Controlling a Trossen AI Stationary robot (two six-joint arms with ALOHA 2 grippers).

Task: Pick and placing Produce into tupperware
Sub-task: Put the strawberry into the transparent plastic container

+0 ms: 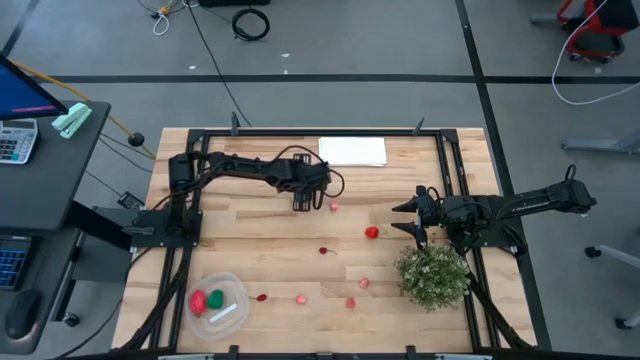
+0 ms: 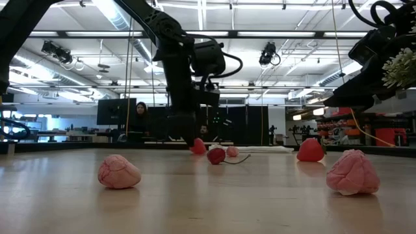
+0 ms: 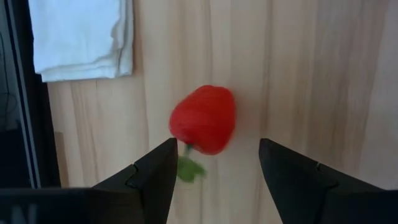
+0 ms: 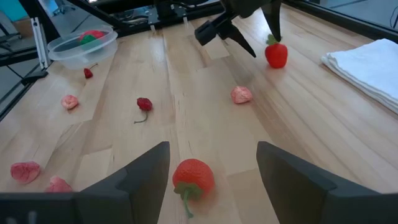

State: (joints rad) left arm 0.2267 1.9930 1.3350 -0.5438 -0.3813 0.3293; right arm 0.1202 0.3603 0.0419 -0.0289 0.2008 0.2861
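Two open fingers of the left gripper [image 3: 214, 177] hang over a small red strawberry [image 3: 203, 119] near the folded white cloth [image 3: 81, 37]; right gripper [image 4: 211, 174] waits, fingers open, beside the bushy green plant [image 1: 432, 276].

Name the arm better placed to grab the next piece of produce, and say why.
Left. The left gripper hangs open right over a red strawberry near the white cloth. The right gripper is open too, farther from its nearest strawberry.

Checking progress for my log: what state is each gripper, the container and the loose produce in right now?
left gripper: open, over a red strawberry, not gripping.
right gripper: open, near another strawberry.
tupperware: lidless, holding a red and a green piece.
pink pieces: loose on the table.
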